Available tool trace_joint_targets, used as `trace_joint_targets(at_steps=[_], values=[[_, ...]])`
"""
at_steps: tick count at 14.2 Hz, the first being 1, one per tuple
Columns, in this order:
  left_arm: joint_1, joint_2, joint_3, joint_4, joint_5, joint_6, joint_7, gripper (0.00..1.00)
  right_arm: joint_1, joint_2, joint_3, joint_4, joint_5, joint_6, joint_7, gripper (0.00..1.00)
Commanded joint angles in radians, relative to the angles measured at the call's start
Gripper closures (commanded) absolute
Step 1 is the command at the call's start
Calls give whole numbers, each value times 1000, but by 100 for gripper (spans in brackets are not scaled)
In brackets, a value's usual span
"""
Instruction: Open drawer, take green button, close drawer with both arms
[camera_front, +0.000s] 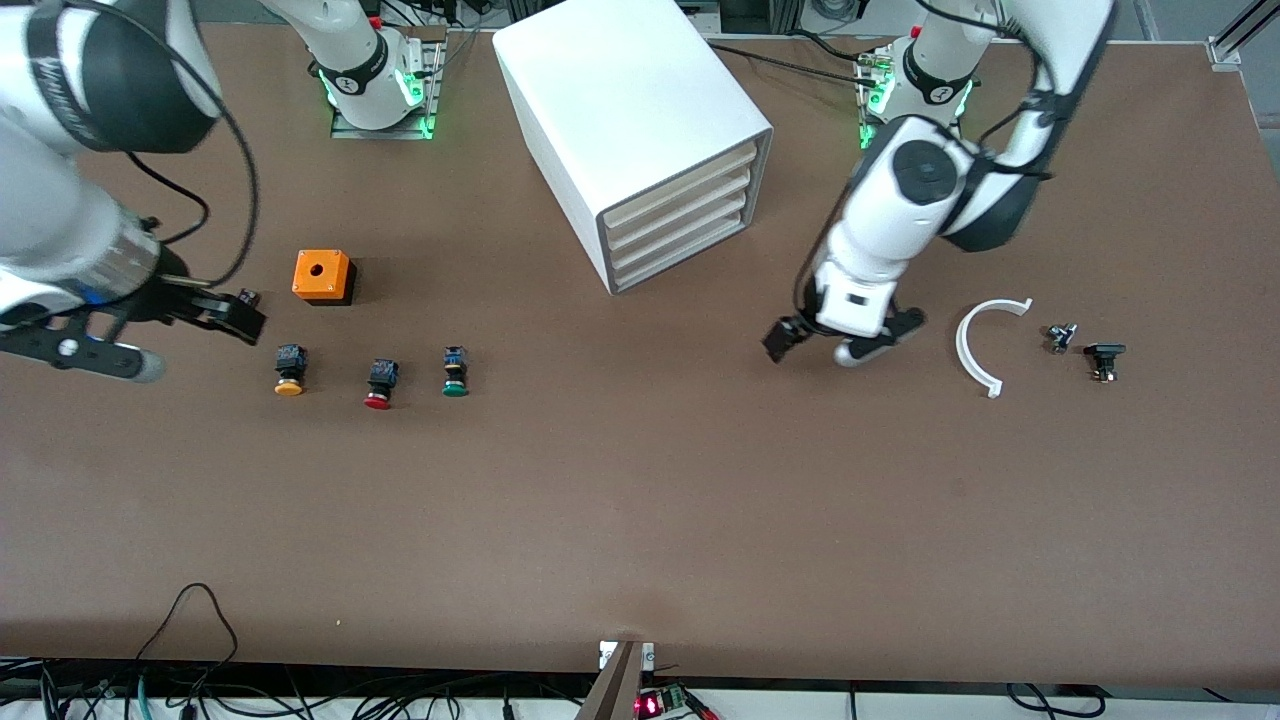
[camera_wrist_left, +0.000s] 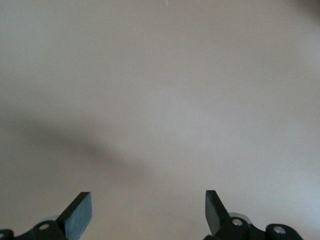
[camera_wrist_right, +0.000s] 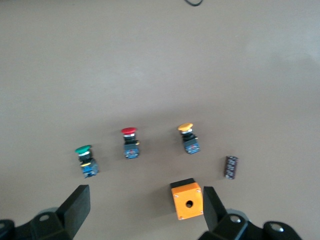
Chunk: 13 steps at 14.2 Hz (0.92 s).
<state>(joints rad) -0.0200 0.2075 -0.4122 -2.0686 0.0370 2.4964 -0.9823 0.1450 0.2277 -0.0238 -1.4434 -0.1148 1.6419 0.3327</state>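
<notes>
Both grippers, left (camera_front: 845, 340) and right (camera_front: 215, 312), hover spread and empty; the left should hook the shut drawer (camera_front: 683, 262) squarely.

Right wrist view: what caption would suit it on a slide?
Open right end effector over an orange box and green, red, yellow buttons.

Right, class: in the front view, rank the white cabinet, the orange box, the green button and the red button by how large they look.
1. White cabinet, largest.
2. Orange box.
3. Green button and red button: they look alike in size, so no ranking between them.
</notes>
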Motion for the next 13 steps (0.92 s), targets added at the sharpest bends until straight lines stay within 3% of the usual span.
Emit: trace_joint_targets(at_steps=[1,4,7,10,13], values=[[41,-123,47,1,20,-100,205,0,-64,-24,-19,-43,0,-19,-172,0],[48,-198,125,147,17,-395,437,0,-64,-40,-76,-90,41,-10,-211,0],[48,-233,237,269,9,-632,675,0,-85,-143,-90,-253,46,102,-285,0],[48,-284,326,286,9,-706,856,0,-104,-156,-88,-270,49,111,-350,0],[49,-303,349,286,11,-726,922,0,-104,-163,-82,-270,58,110,-339,0]])
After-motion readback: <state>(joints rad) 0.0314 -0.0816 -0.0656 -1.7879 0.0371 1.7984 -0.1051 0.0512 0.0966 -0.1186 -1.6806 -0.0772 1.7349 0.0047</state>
